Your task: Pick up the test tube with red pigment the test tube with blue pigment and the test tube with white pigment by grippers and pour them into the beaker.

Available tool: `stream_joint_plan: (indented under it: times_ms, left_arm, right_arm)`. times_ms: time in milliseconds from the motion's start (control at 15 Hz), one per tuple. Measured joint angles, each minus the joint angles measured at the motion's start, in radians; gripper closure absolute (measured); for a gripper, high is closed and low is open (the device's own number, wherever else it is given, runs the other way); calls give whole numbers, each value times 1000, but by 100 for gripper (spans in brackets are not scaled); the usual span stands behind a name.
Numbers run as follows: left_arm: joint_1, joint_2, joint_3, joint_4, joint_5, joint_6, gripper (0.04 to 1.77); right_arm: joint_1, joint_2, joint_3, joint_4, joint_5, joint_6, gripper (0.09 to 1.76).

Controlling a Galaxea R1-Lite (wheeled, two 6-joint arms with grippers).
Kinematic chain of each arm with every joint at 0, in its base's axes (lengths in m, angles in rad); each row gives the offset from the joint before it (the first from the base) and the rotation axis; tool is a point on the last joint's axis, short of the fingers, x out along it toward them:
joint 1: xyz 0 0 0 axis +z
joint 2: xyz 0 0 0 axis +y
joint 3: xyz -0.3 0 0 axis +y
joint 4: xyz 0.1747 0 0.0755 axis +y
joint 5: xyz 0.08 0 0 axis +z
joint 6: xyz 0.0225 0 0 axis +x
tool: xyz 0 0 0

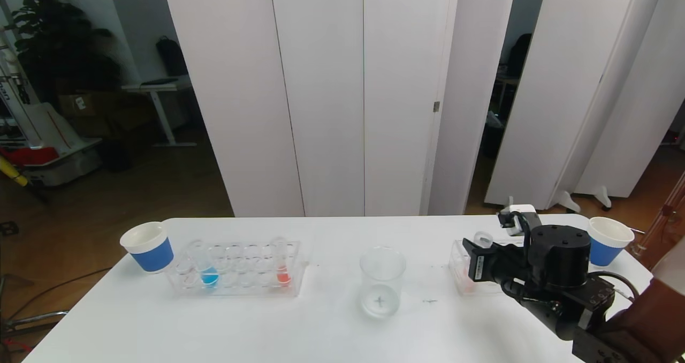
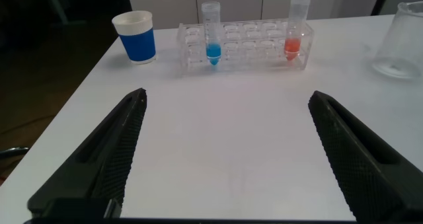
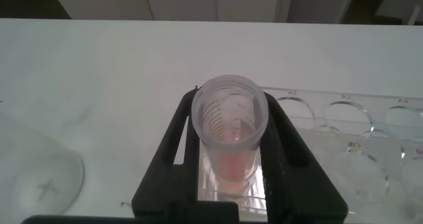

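A clear plastic test-tube rack is standing on the left half of the white worktop, holding two upright tubes: the slim clear test tube with bright blue pigment towards its left end, and a slim clear test tube with orange-red pigment towards its right end. The pigment is sitting at the conical bottom of each. Just beside the rack's left end a white paper cup with a blue band is standing. The clear cylindrical glass beaker with a flared rim is standing alone near the middle of the worktop, with a small dark cross mark showing at its base.

On the right, a second clear rack is sitting under the right end effector, whose dark fingers are closing tightly on a clear graduated tube with pale orange-red pigment low inside it; the tube is standing upright, mouth open, over the rack. Another blue-banded white cup is standing at the far right corner.

The left end effector is hanging low over the bare near-left worktop, its ribbed black fingers spread fully apart and holding nothing.
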Motion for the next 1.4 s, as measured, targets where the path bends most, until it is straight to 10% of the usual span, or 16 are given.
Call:
stream_joint_plan:
  times_ms: [933,1400]
  left_arm:
    - [0,0,0,0,0,0,6]
    - [0,0,0,0,0,0,6]
  right_arm:
    - [-26,-188,-274,295,34,-127,125]
    - [-46,-178,-566,467,355,-157,125]
